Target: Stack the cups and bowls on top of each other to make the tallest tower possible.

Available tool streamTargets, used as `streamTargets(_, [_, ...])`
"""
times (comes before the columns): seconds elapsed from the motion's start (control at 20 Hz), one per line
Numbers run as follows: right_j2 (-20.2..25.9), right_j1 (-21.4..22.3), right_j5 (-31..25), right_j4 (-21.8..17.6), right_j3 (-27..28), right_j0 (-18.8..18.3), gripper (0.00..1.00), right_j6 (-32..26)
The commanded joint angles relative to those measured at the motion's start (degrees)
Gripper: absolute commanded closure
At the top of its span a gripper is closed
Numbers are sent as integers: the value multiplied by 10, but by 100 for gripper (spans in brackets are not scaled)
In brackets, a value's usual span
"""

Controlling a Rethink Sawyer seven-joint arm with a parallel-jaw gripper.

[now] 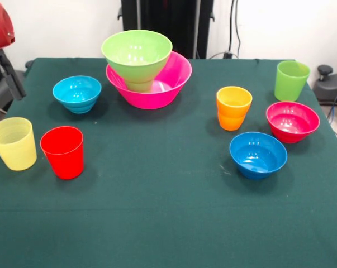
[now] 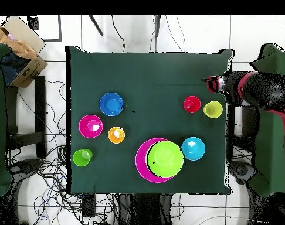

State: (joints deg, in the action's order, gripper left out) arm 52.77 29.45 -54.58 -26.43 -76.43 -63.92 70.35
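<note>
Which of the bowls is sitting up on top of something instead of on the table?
The lime green bowl. It rests raised on a cup standing inside the large pink bowl; the three small bowls sit directly on the cloth.

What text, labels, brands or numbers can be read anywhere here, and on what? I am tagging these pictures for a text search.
None can be read in either view.
The cups, such as the red cup, and the bowls, such as the large pink bowl, are plain, with no print.
The green table cloth has no marks.
The cardboard box beside the table shows no legible writing.
</note>
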Motion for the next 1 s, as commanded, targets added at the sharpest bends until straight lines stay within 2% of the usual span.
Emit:
streamTargets(0.05, [-3, 32, -108, -99, -56, -5, 0, -327])
streamTargets(0.25, [9, 35, -167, -118, -47, -21, 0, -410])
streamTargets(0.5, [33, 47, -200, -108, -58, -53, 0, -477])
streamTargets(0.75, [34, 53, -198, -108, -71, -58, 0, -513])
streamTargets(0.9, [26, 46, -178, -110, -78, -48, 0, -510])
streamTargets(1.0, [17, 40, -164, -107, -85, -35, 0, -486])
